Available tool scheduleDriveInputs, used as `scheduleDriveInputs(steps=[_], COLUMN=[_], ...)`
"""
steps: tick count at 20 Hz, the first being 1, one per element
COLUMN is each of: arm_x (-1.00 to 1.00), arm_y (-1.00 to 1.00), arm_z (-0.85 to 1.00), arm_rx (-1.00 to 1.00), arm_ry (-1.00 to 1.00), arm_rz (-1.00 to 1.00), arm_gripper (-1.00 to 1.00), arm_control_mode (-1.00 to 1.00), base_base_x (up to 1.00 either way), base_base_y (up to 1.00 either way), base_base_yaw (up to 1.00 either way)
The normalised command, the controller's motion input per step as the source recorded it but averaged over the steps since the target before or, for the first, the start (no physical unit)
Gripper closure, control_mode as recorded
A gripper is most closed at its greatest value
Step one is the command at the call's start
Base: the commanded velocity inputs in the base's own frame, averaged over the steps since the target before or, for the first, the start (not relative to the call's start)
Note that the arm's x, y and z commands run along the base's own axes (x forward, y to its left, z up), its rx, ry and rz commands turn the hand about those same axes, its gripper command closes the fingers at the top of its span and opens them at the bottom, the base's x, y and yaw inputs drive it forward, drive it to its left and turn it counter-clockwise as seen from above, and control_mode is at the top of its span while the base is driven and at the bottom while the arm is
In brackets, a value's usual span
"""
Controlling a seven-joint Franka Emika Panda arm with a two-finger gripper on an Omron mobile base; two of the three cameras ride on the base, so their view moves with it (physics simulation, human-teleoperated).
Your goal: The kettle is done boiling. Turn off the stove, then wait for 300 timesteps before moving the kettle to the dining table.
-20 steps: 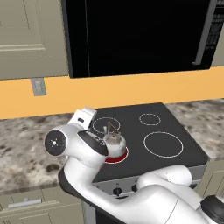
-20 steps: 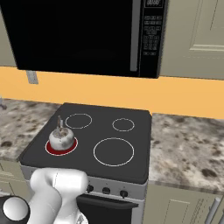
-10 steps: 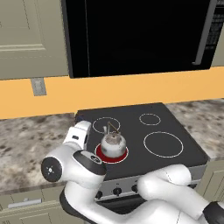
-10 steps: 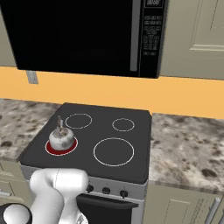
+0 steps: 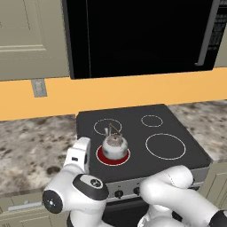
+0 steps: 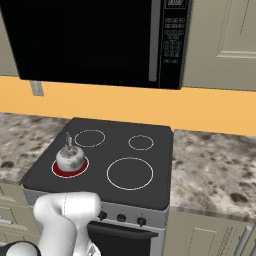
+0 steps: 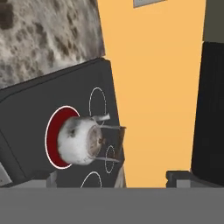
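Four white-outlined burner rings are seen on the stove (image 5: pixel 141 142), a black glass cooktop set between two stretches of speckled marble counter (image 5: pixel 31 148). Going from left to right in the left base view, a grey outlet plate (image 5: pixel 39 88) is found on the orange wall at about 10 o'clock from the cooktop, then the white arm (image 5: pixel 75 195) rising at the cooktop's 7 o'clock corner, then the kettle (image 5: pixel 115 146). The kettle is seated upright on the front-left burner (image 5: pixel 102 156), whose disc is lit red around the kettle's base; its thin wire handle is raised above the lid. The remaining three rings are shown dark, the largest (image 5: pixel 165 146) lying at 3 o'clock from the kettle. A row of black knobs (image 6: pixel 121 217) is seen on the grey front panel in the right base view. A black microwave (image 6: pixel 90 40) is mounted above the cooktop, at 12 o'clock. In the hand view the kettle (image 7: pixel 81 141) is seen rolled sideways on its red burner, and the tool (image 7: pixel 113 181) is marked by two dark tips set far apart at the lower edge, spread wide and holding nothing.
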Motion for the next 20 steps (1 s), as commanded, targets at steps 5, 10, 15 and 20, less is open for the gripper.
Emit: scheduleDriveInputs(steps=[5, 10, 15, 20], arm_x=[-0.16, -0.09, -0.07, -0.12], arm_y=[0.00, 0.00, 0.00, 0.00], arm_z=[-0.38, -0.45, -0.40, -0.35], arm_rx=[-0.10, -0.16, -0.15, -0.16], arm_ry=[-0.01, 0.00, 0.00, 0.00], arm_rz=[0.00, 0.00, 0.00, 0.00], arm_gripper=[-1.00, -1.00, -1.00, -1.00], arm_control_mode=[-1.00, -1.00, -1.00, -1.00], base_base_x=[0.00, 0.00, 0.00, 0.00], base_base_y=[0.00, 0.00, 0.00, 0.00], base_base_yaw=[0.00, 0.00, 0.00, 0.00])
